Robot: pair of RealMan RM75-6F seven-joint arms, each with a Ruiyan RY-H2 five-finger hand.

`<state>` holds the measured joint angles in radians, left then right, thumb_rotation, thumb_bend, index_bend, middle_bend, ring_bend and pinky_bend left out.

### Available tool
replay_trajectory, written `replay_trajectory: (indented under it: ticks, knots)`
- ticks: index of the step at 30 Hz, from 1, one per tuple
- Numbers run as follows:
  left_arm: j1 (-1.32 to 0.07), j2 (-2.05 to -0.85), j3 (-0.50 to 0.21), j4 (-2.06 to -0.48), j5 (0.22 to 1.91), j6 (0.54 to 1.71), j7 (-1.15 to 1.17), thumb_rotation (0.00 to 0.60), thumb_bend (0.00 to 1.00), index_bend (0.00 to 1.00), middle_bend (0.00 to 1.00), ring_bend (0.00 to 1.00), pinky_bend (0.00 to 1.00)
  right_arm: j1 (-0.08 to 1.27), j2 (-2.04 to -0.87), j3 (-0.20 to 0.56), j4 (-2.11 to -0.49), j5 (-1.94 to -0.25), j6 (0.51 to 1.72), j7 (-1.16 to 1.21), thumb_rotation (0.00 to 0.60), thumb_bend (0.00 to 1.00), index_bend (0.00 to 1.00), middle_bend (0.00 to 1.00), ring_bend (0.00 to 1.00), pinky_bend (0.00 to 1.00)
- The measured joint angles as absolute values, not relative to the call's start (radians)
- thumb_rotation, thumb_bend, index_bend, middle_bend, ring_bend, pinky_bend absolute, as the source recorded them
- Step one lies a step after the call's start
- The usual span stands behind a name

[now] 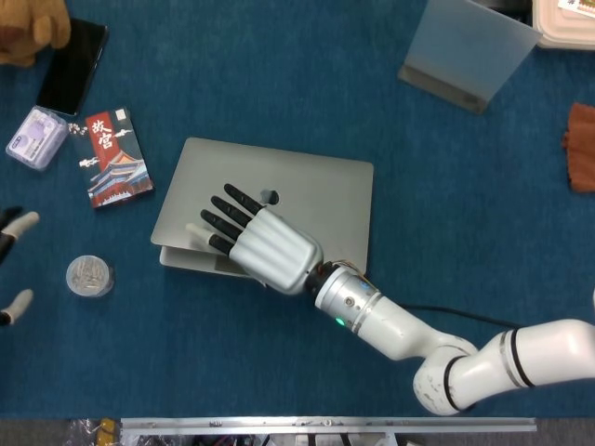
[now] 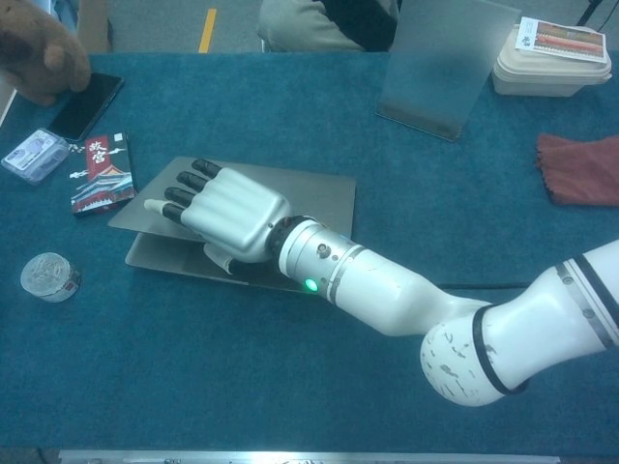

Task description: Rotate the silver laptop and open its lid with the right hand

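The silver laptop [image 1: 311,190] [image 2: 314,193] lies at the table's middle left with its lid raised a little at the front left; a dark gap shows above the base [image 2: 174,259]. My right hand [image 1: 265,246] [image 2: 227,213] grips the lid's front edge, dark fingers spread on top and the thumb beneath it. The white forearm runs off to the lower right. Only two fingertips [image 1: 20,223] of my left hand [image 1: 11,265] show at the head view's left edge, wide apart and holding nothing.
A printed card box [image 1: 116,158], a round tin [image 1: 89,276], a small clear case [image 1: 36,137] and a black phone [image 1: 72,67] lie left of the laptop. A frosted stand [image 1: 468,46] stands at the back right, a red cloth [image 1: 581,147] at the right edge.
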<state>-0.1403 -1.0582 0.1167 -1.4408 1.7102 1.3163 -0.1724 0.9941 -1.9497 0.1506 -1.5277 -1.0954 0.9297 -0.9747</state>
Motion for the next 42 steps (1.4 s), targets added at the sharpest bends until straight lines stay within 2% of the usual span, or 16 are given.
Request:
replay_trajectory:
  ticks: [7,12,23,42]
  knots:
    - [-0.195,-1.037,0.148,-1.479,1.758,1.239,-0.102,0.470,0.32,0.09,0.04,0.00,0.00,0.999,-1.937,0.150,-1.535,-1.087,0.946,-0.985,0.511,0.53,0.00,0.11,0.00,0.03]
    - [-0.242,-1.019,0.167,-1.527,1.797,1.180,-0.049,0.413,0.32,0.09,0.04,0.00,0.00,1.003,-1.933,0.151,-1.539,-1.081,0.957,-0.987,0.509,0.53,0.00,0.11,0.00,0.03]
    - [-0.333,-1.019,0.182,-1.589,1.834,1.081,-0.002,0.387,0.32,0.08,0.04,0.00,0.00,1.011,-1.929,0.156,-1.535,-1.069,0.972,-0.985,0.508,0.53,0.00,0.11,0.00,0.03]
    - [-0.453,-1.095,0.186,-1.606,1.809,0.933,0.013,0.366,0.32,0.08,0.03,0.00,0.00,1.024,-1.927,0.158,-1.524,-1.069,0.982,-0.970,0.509,0.53,0.00,0.11,0.00,0.03]
